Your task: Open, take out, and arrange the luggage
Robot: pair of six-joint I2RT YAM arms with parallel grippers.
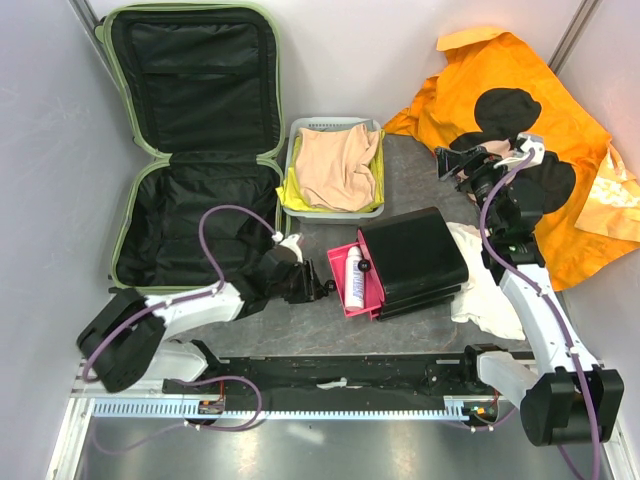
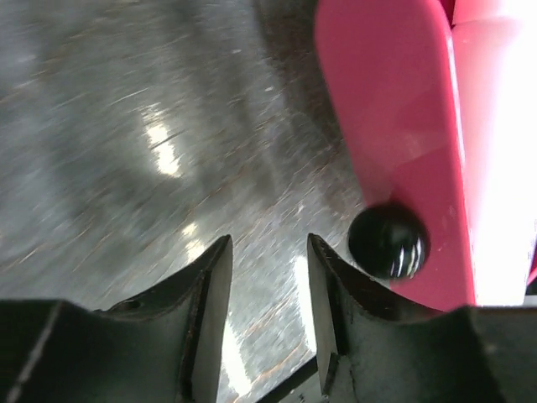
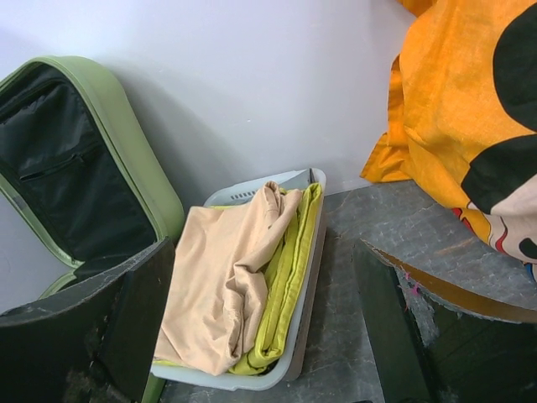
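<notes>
luggage [image 1: 200, 100] far left, open, empty; right wrist view shows lid leaning on back wall [image 3: 252, 75] | basket [image 1: 335, 212] just right | right gripper [image 3: 264, 277] spread wide, empty | left gripper [image 2: 268, 252] part-open, empty; its wrist view alone shows pink drawer [image 2: 386, 126] knob [image 2: 388, 241] beside it

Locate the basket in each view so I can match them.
Top external: basket at upper centre, just right of the suitcase.
Right wrist: basket at lower centre, holding folded cloth.
Left wrist: not in it; the pink drawer fills the right side.
Landmark: the suitcase lies left of the basket in both views that show it.
</notes>
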